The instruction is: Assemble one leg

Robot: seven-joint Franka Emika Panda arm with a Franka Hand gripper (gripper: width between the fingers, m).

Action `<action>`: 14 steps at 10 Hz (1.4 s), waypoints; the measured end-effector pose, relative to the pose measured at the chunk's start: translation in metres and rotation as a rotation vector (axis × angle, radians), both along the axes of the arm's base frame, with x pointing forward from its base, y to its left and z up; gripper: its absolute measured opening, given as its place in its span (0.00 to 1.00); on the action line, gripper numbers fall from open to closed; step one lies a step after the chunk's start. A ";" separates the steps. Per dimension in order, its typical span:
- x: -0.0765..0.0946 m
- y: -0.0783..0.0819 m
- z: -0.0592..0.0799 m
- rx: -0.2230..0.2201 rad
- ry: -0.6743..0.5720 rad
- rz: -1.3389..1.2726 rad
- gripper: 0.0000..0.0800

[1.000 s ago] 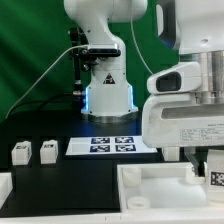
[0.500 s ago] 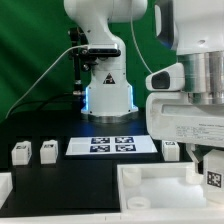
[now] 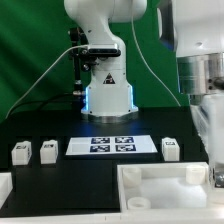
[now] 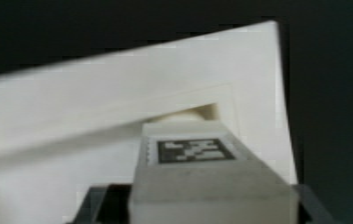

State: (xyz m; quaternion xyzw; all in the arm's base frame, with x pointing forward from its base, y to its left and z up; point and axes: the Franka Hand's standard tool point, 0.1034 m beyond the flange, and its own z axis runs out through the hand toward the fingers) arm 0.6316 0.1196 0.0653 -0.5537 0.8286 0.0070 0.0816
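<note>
since a second ago the arm has stayed at the exterior view's right edge. its pincer is clenched on the tagged leg, over a corner of the white panel at lower right.

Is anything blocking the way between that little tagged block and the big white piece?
Nothing visible does: in the wrist view the tagged leg stands in a corner of the white tabletop, with nothing between them.

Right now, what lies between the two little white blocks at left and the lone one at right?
The marker board lies flat between the paired blocks and the lone block, seen in the exterior view.
</note>
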 end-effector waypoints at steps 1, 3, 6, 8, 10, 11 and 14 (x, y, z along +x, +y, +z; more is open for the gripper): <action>0.000 0.000 0.000 0.000 0.002 -0.005 0.37; -0.001 0.000 -0.001 -0.004 0.001 0.018 0.60; -0.002 0.002 -0.002 -0.043 -0.026 0.344 0.80; -0.002 0.001 -0.002 -0.099 -0.065 0.743 0.81; -0.002 -0.001 -0.002 -0.131 -0.086 0.976 0.81; -0.002 -0.002 -0.002 -0.151 -0.095 1.103 0.81; 0.000 -0.004 -0.001 -0.227 -0.081 1.407 0.66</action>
